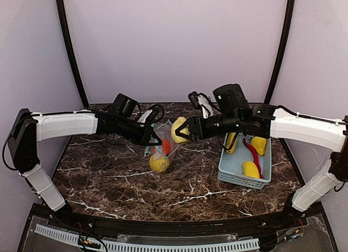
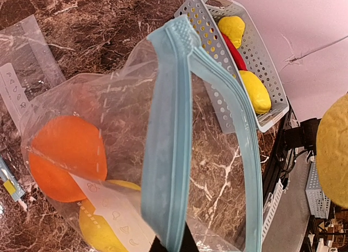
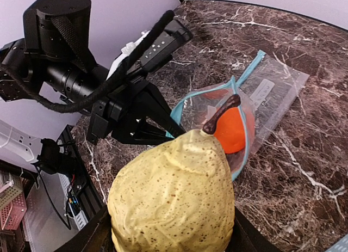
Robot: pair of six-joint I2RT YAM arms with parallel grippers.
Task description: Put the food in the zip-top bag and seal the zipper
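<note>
**DESK:** What are we looking at?

**ARM:** Above a dark marble table (image 1: 109,181), my right gripper (image 1: 184,130) carries a speckled yellow pear (image 3: 174,203). The jaws are spread wide around its belly and closed on it, with the stem end turned toward the zip-top bag (image 3: 261,97). My left gripper (image 2: 170,244) is pinched fully closed on the bag's blue zipper rim (image 2: 174,127). It holds the rim up so the mouth gapes toward the pear.

**DESK:** And the rest of the food?

**ARM:** An orange (image 2: 65,157) and one yellow fruit (image 2: 100,230) lie inside the bag, low against the clear film. A slim red chili (image 1: 254,154) and the other yellow pieces (image 1: 250,168) sit in the pale basket (image 1: 239,179) on my right, well apart from the bag.

**DESK:** Which step is this?

**ARM:** Loading, by my reading, and the pear looks to be the third item. It hangs just beside the opening, not yet through it. The zipper is unsealed and most of the food is outside the bag, so I judge the job under halfway.

**DESK:** What does the next move call for?

**ARM:** I need to ease the pear stem-first through the mouth and well past the rim. I should open my right jaws only once it is down by the orange. My left hand must not let go of the rim while I do this. The pear looks nearly as broad as the opening and the film is slack. A careless entry could catch the zipper edge or fold the mouth shut. After that, I go to the basket for the next piece.
</note>
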